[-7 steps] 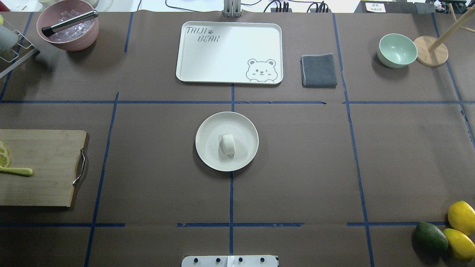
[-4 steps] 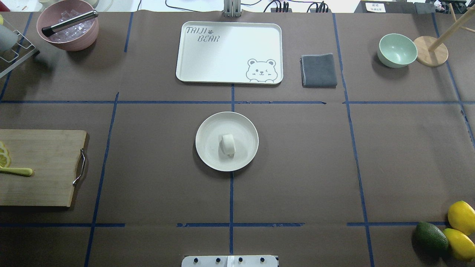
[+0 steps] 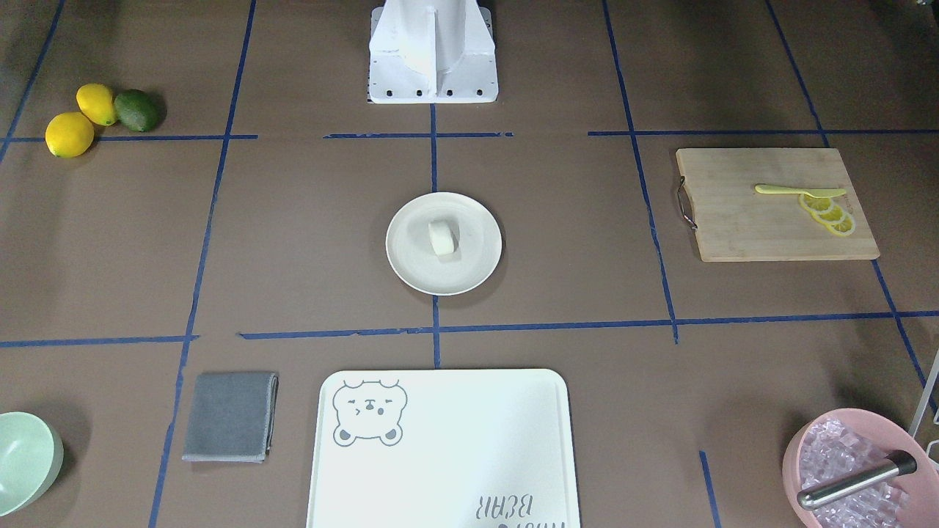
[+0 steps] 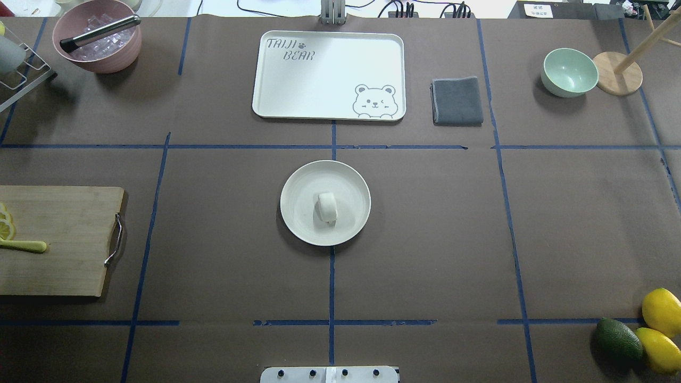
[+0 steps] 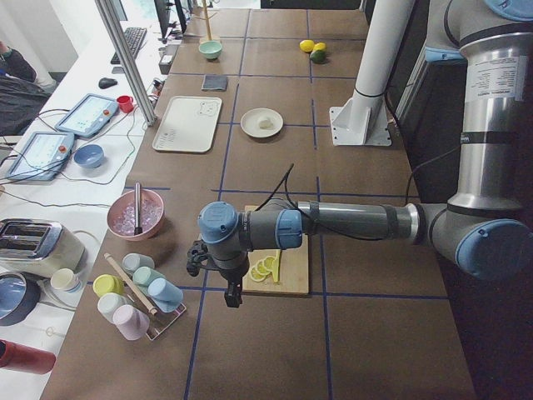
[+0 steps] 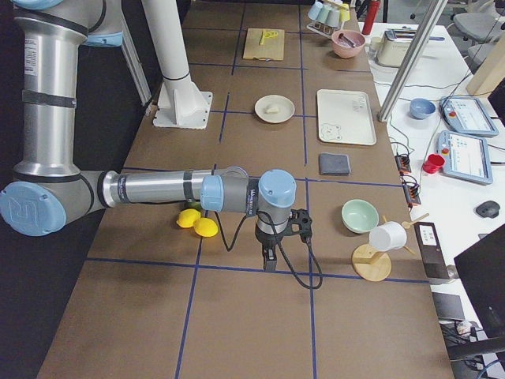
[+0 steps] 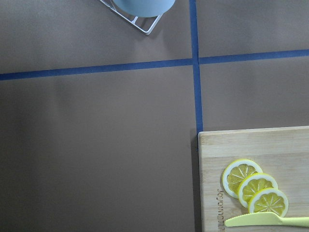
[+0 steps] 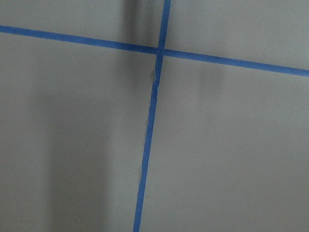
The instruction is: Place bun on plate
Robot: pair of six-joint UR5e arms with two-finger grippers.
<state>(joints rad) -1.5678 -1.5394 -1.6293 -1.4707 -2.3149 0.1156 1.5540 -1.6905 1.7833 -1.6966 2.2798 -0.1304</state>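
The small white bun [image 4: 327, 207] lies on its side in the middle of the round cream plate [image 4: 348, 183] at the table's centre. It shows there too in the front-facing view, bun [image 3: 442, 238] on plate [image 3: 473, 264]. Neither gripper is near it. My left gripper [image 5: 231, 297] hangs far off over the table's left end beside the cutting board, and my right gripper [image 6: 268, 264] hangs over the right end near the lemons. Both show only in the side views, so I cannot tell whether they are open or shut.
Behind the plate are a white bear-print tray [image 4: 319, 80], a grey cloth [image 4: 457, 101] and a mint-green bowl [image 4: 569, 72]. A pink bowl of ice [image 4: 98, 40] stands far left. A cutting board [image 4: 58, 239] carries lemon slices; lemons and an avocado [image 4: 617, 338] lie near right.
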